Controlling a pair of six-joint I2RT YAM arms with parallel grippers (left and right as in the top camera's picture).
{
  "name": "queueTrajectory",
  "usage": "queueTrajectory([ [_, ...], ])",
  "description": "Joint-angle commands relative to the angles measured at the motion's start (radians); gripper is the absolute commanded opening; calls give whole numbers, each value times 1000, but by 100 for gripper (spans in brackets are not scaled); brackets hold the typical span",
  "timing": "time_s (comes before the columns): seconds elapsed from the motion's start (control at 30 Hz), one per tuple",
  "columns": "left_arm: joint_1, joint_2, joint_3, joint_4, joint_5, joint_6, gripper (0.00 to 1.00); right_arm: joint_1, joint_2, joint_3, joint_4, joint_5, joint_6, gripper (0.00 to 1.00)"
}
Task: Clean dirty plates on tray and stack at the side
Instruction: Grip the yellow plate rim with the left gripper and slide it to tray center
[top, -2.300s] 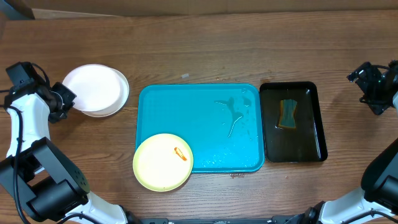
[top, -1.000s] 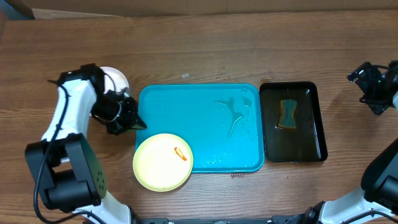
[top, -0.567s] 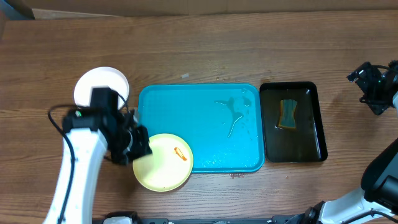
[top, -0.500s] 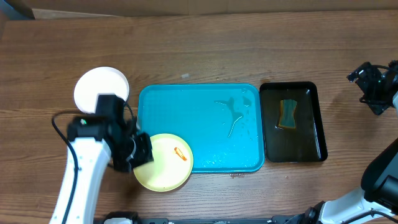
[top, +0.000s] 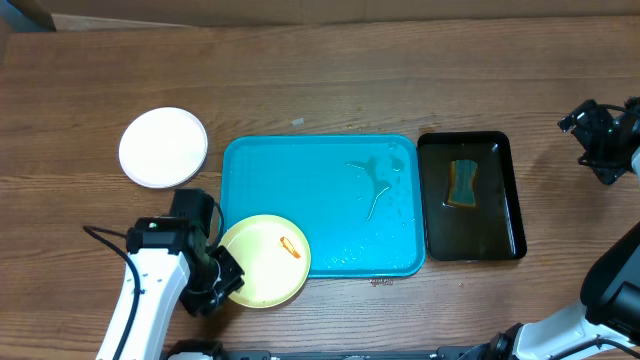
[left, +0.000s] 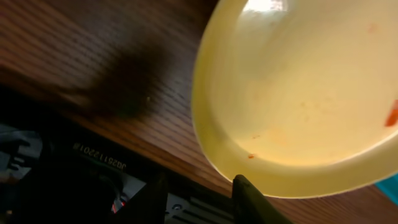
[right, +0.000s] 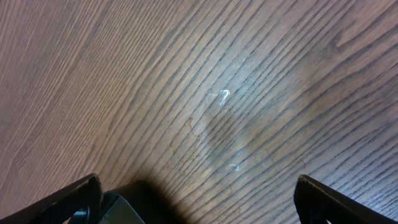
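Yellow plate (top: 262, 260) lies flat on the front-left corner of the tray (top: 300, 170), its left and front rim hanging off the tray edge over the bench (top: 350, 80). An orange smear (top: 289, 246) sits on the plate's right side, so it is not yet clean. White plates (top: 163, 147) sit on the bench off the tray's back-left corner, only a narrow gap from it. Only one disc shows from above, but there are at least two.

Left claw (top: 222, 285) is at the plate's overhanging rim, just off the tray's front-left corner. In the left wrist view the left claw (left: 199, 186) has its fingers apart, with the plate rim (left: 214, 162) just ahead of the gap and nothing clamped. Right claw (top: 590, 140) hangs far right of the tray, past the black tray (top: 505, 200) holding the sponge (top: 463, 182). In the right wrist view its fingers are wide apart over bare wood (right: 196, 186).

Step in hand, as I judge it: grab the yellow plate by its overhanging rim.
- Slide one finger under the lip and one over it, and go deep enough that the grip is past the curved edge.
- Close firmly, since the tray shows wet streaks (top: 375, 190) and the plate may be slippery.
- Lift level and clear the tray's raised rim before moving sideways.
- A shallow pinch risks tipping the plate or pushing it further onto the tray.
- The sponge is near the right arm, so the wipe probably falls to that side.
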Motion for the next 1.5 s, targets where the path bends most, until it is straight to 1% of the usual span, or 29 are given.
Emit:
queueTrajectory([
  [0.0, -4, -2, -56, 12, -19, -71, 35, -2, -25, 15, 3, -5, 2, 100],
  [0.17, -4, -2, -105, 66, -19, -77, 35, -2, -25, 15, 3, -5, 2, 100],
  [0.37, -4, -2, -186, 188, -11, -120, 35, -2, -25, 15, 3, -5, 2, 100],
  [0.43, -4, -2, -197, 203, -6, -120, 32, -2, -25, 15, 3, -5, 2, 100],
  [0.5, -4, -2, -198, 203, -1, -120, 25, -2, -25, 15, 3, -5, 2, 100],
  [0.57, -4, -2, -198, 204, 9, -120, 20, -2, -25, 15, 3, -5, 2, 100],
  [0.67, -4, -2, -196, 224, 35, -119, 6, -2, -25, 15, 3, -5, 2, 100],
  [0.7, -4, -2, -196, 237, 44, -117, 4, -2, -25, 15, 3, -5, 2, 100],
  [1.0, -4, -2, -108, 394, 72, -35, 4, -2, -25, 15, 3, -5, 2, 100],
  [1.17, -4, 7, -85, 555, 58, -28, 4, -2, -25, 15, 3, -5, 2, 100],
  [1.27, -13, 42, -85, 652, 61, -29, 4, -2, -25, 15, 3, -5, 2, 100],
  [1.3, -33, 76, -85, 703, 61, -33, 4, -2, -25, 15, 3, -5, 2, 100],
  [1.47, -117, 192, -85, 825, 61, -36, 4, -2, -25, 15, 3, -5, 2, 100],
])
